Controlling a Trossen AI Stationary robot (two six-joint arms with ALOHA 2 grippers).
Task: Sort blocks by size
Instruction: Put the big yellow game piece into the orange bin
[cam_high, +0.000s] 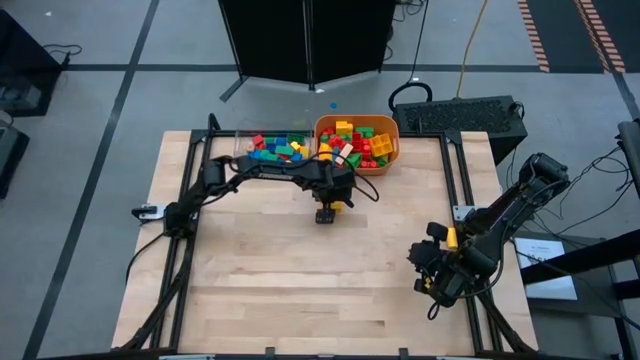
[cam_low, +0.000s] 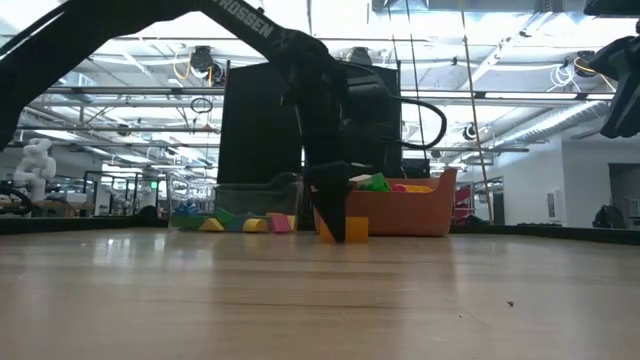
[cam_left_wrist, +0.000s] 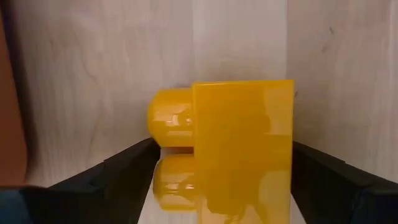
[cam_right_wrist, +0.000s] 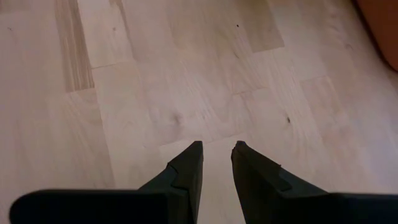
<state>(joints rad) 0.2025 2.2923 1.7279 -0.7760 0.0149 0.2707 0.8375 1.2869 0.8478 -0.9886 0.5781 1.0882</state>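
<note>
My left gripper (cam_high: 326, 213) points down at the table's middle, just in front of the orange tub (cam_high: 388, 160), and is closing on a yellow studded block (cam_left_wrist: 242, 149). In the low view the block (cam_low: 357, 229) sits low beside the dark fingers (cam_low: 333, 218); whether it touches the table I cannot tell. More blocks fill the tub (cam_high: 355, 140) and the clear tray (cam_high: 272, 148) to its left. My right gripper (cam_right_wrist: 217, 149) hovers over bare wood near the table's right edge (cam_high: 430, 272), its fingers a narrow gap apart with nothing between them. My left gripper has the yellow block between its two open fingers, which come from above and point down. One finger (cam_left_wrist: 134, 165) faces the stud side (cam_left_wrist: 163, 134). The other finger (cam_left_wrist: 323, 171) faces the opposite flat face (cam_left_wrist: 287, 155). The block lies on its side, studs level.
The tub and the tray stand side by side at the table's far edge. A black keyboard-like box (cam_high: 460, 112) sits beyond the far right corner. Bare wooden tabletop (cam_high: 300, 290) spreads across the middle and the near half.
</note>
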